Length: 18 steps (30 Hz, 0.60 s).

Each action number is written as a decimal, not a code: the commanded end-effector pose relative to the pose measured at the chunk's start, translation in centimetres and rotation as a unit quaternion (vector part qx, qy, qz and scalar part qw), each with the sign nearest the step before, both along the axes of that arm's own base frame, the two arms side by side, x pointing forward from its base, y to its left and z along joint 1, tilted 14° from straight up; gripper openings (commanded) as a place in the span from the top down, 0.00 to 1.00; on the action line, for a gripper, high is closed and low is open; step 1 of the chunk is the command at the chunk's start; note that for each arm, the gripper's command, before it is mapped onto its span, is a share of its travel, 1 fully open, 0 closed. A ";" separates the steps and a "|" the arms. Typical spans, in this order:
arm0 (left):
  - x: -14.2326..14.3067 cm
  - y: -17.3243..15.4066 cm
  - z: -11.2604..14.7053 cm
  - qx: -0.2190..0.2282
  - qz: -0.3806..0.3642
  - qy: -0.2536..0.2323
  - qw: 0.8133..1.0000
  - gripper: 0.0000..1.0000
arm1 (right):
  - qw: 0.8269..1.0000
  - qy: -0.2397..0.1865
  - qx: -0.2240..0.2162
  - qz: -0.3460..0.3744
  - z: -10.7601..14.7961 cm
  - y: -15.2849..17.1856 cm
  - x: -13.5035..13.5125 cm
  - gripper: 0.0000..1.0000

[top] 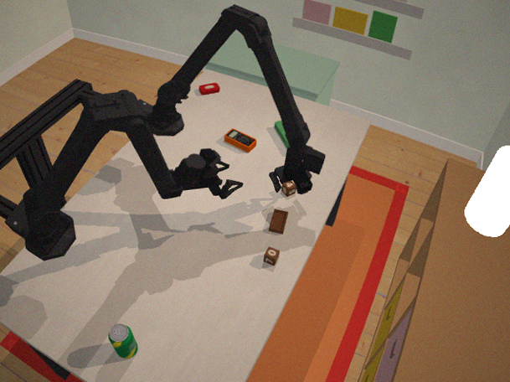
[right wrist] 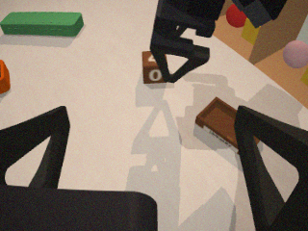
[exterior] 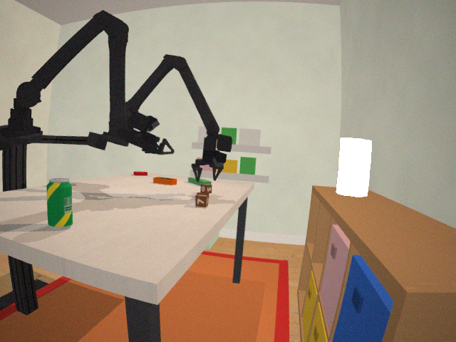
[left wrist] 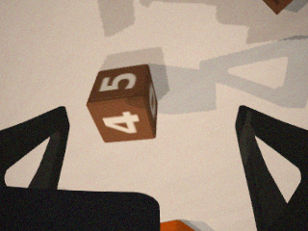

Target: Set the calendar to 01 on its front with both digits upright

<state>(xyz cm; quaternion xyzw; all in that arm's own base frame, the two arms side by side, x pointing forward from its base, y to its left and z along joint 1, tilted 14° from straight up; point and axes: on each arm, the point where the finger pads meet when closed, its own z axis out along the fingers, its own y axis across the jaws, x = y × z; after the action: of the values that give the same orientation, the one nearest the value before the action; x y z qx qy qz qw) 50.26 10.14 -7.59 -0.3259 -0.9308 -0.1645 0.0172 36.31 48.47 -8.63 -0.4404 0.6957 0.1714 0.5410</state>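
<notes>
A brown cube (top: pixel 288 188) (exterior: pixel 206 189) (left wrist: pixel 127 108) (right wrist: pixel 153 75) sits on the table beyond the tray, with 4 on top and 5 and 0 on two sides. My left gripper (exterior: pixel 206 179) (left wrist: pixel 152 115) is open above it and holds nothing. A second brown cube (top: pixel 271 256) (exterior: pixel 201 200) stands on the near side of the tray in the top view, 0 on top and 7 on a side. The brown tray (top: pixel 278 221) (right wrist: pixel 217 120) is empty; small lettering marks one long side. My right gripper (top: pixel 234 176) (right wrist: pixel 151 115) is open and empty, raised above the table.
An orange multimeter (top: pixel 240 139) (exterior: pixel 164 180), a green block (top: pixel 281 131) (right wrist: pixel 42 24) and a red object (top: pixel 209 89) lie toward the far end. A green can (top: pixel 123 341) (exterior: pixel 59 203) stands at the near end. The table edge runs beside the cubes and tray.
</notes>
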 end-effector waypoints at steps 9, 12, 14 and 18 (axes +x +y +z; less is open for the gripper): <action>0.0 2.4 0.7 -0.044 0.238 -0.083 0.967 0.00 | 1.000 -0.010 0.014 -0.002 1.4 0.8 0.8 0.00; -0.1 3.0 1.6 -0.064 0.309 -0.112 0.942 0.00 | 1.000 -0.010 0.014 -0.002 1.4 0.8 0.8 0.00; 0.2 3.4 1.8 -0.076 0.347 -0.126 0.926 0.00 | 1.000 -0.010 0.014 -0.002 1.4 0.8 0.8 0.00; -0.4 3.9 1.7 -0.094 0.418 -0.139 0.893 0.00 | 1.000 -0.010 0.014 -0.002 1.4 0.8 0.8 0.00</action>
<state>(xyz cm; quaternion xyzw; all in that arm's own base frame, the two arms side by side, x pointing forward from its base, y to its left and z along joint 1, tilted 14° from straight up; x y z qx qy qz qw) 49.88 12.64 -7.28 0.0133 -0.9933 -0.1031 -0.0499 36.31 48.47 -8.63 -0.4404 0.6957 0.1714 0.5410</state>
